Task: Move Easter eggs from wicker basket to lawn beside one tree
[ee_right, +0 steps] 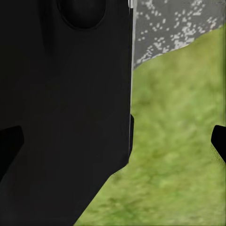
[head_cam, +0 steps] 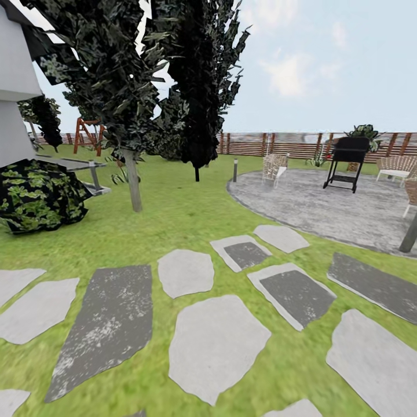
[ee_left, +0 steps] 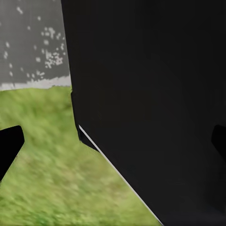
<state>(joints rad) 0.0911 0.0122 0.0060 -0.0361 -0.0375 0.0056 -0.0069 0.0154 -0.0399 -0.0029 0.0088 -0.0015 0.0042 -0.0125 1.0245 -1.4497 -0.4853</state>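
The three Easter eggs and the wicker basket are out of view. The lawn (head_cam: 185, 214) spreads ahead in the garden, closed off by a brown slat fence (head_cam: 278, 143). A tree with a thin pale trunk (head_cam: 132, 179) stands on the grass at mid left. My left gripper (ee_left: 113, 143) is open, its dark fingertips (ee_left: 9, 146) wide apart over grass, beside a black part of the robot. My right gripper (ee_right: 113, 143) is open too, fingertips (ee_right: 219, 143) spread above grass.
Flat stepping stones (head_cam: 214, 341) cross the grass in front. A round gravel patio (head_cam: 324, 208) at the right holds a black grill (head_cam: 347, 162) and wicker chairs (head_cam: 274, 168). A dark cypress (head_cam: 200, 87), a leafy bush (head_cam: 37, 194) and the white house (head_cam: 14, 87) stand left.
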